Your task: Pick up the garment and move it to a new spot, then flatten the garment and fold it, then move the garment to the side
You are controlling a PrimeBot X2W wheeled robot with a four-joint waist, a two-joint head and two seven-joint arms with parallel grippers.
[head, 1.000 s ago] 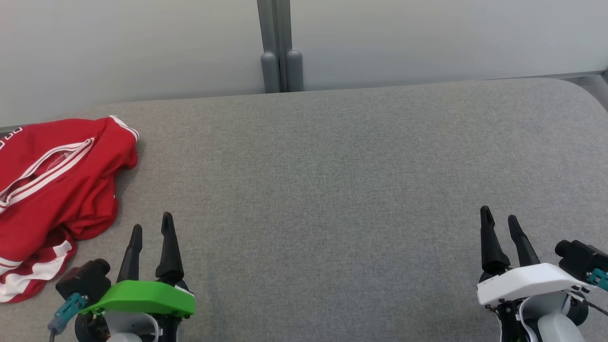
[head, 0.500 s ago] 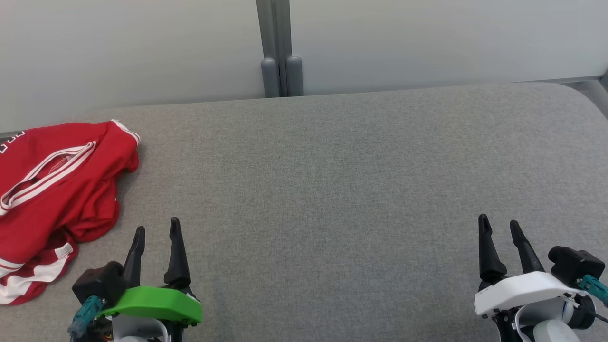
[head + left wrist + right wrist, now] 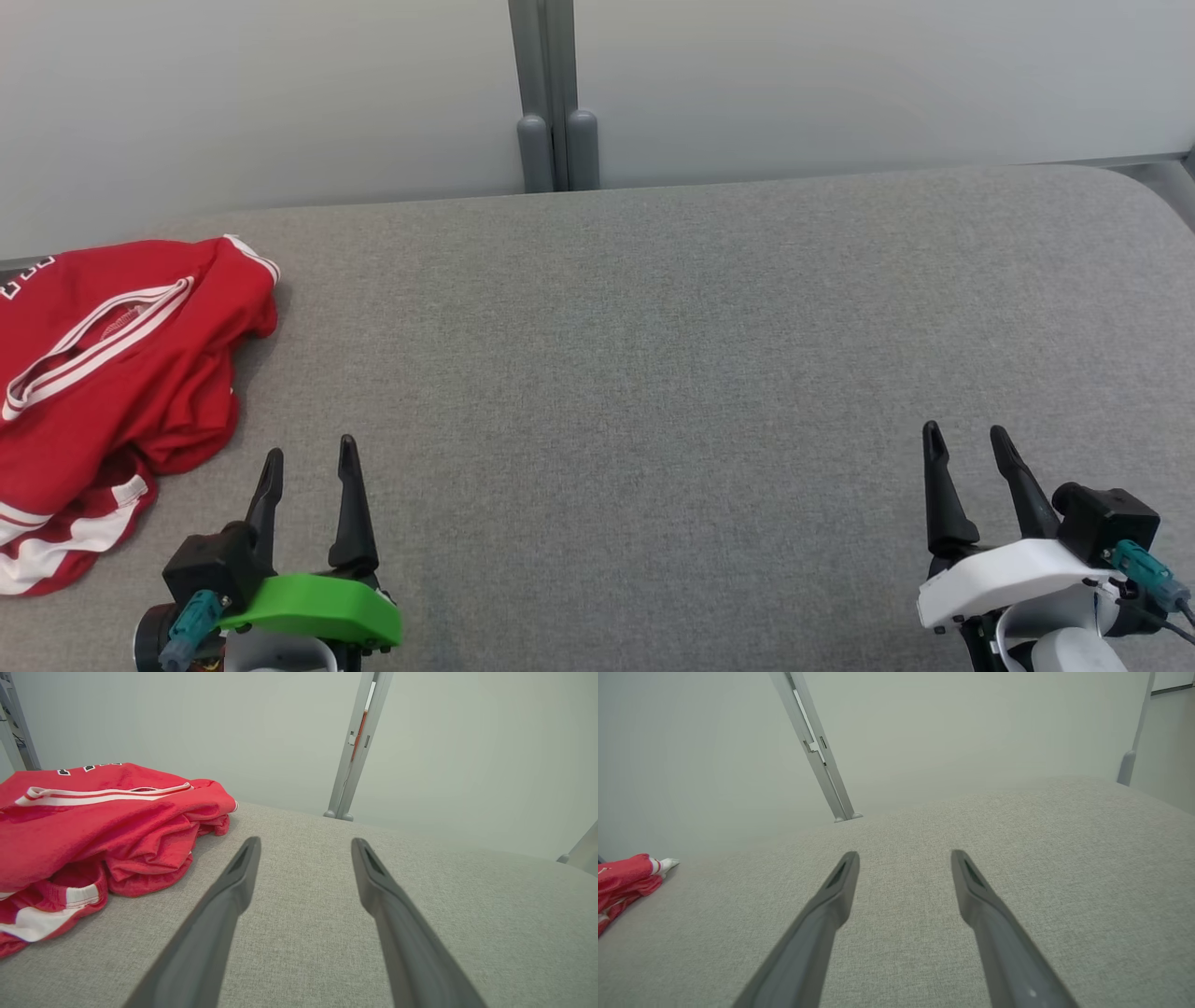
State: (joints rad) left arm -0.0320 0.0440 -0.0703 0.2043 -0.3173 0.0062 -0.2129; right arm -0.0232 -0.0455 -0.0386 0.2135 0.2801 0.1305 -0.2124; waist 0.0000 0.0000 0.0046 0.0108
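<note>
A crumpled red garment (image 3: 103, 373) with white stripes lies in a heap at the far left of the grey padded table (image 3: 653, 373). My left gripper (image 3: 311, 455) stands open at the lower left, just right of the garment and apart from it, nothing between its fingers. In the left wrist view the garment (image 3: 93, 821) lies left of the open gripper (image 3: 303, 845). My right gripper (image 3: 964, 437) is open at the lower right, far from the cloth. The right wrist view shows that gripper (image 3: 903, 857) open over bare fabric, with the garment (image 3: 623, 882) at its far left edge.
A pale wall with a grey vertical post (image 3: 555, 93) runs behind the table's far edge. The table's rounded right corner (image 3: 1153, 187) is at the upper right. Bare grey surface stretches between the two grippers.
Both grippers have stayed about where they were, still open. The head camera has shifted slightly, so the whole scene sits a little lower. The garment lies as before.
</note>
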